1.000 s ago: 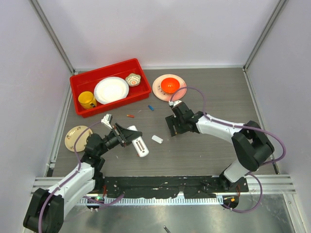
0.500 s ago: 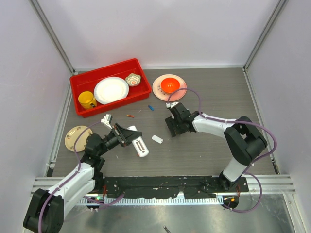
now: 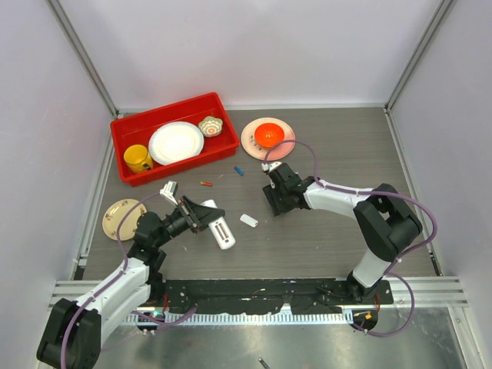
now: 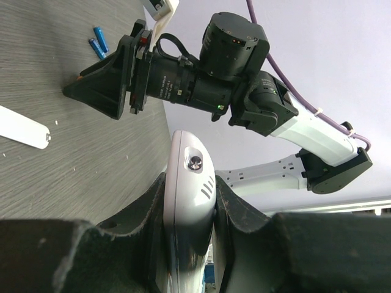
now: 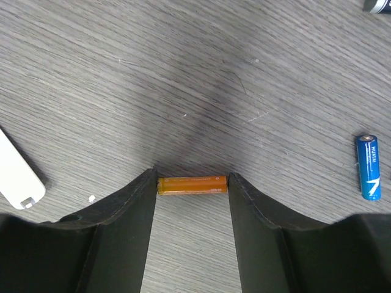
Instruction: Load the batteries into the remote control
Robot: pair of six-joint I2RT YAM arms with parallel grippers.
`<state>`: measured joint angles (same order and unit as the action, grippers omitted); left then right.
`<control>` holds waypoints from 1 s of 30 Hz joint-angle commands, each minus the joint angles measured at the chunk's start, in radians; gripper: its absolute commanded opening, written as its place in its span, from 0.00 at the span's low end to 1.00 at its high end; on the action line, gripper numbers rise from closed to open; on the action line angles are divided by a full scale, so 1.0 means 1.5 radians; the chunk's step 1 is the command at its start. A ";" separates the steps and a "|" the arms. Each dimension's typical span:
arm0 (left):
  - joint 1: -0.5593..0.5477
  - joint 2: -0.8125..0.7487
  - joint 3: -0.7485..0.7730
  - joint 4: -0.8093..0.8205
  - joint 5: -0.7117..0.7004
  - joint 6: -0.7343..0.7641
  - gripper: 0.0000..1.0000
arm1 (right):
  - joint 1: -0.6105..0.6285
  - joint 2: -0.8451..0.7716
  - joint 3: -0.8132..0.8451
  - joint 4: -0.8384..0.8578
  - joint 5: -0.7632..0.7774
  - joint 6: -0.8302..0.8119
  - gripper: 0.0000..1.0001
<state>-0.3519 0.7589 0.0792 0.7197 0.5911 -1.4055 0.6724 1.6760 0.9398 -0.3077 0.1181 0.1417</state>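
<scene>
The white remote control (image 3: 221, 231) is held tilted above the table's middle left, with my left gripper (image 3: 206, 216) shut on its edges; the left wrist view shows the remote control (image 4: 189, 201) pinched between both pads. My right gripper (image 3: 274, 201) points down at the table right of centre. In the right wrist view its fingertips touch both ends of an orange battery (image 5: 192, 184) lying flat, so the right gripper (image 5: 192, 183) is shut on it lengthwise. A blue battery (image 5: 368, 159) lies to the right. Another orange-red battery (image 3: 205, 184) and a blue battery (image 3: 239, 171) lie farther back.
A small loose white cover piece (image 3: 248, 221) lies between the arms. A red bin (image 3: 131, 127) with a white plate, a yellow cup and a small bowl stands at the back left. A pink plate (image 3: 250, 142) carrying an orange bowl sits behind the right gripper. A tan disc (image 3: 121, 217) lies at the left.
My right gripper has shifted slightly left and back, and its jaws have narrowed onto the orange battery. The left arm and the remote control have not moved.
</scene>
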 commanded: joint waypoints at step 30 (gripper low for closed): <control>0.002 -0.015 -0.011 0.013 -0.029 -0.003 0.00 | 0.123 0.070 0.113 -0.395 0.355 1.132 0.01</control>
<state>-0.3519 0.7723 0.0654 0.7189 0.5571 -1.4067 0.8589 1.7443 1.0569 -0.7101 0.5900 1.6257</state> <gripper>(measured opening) 0.304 0.512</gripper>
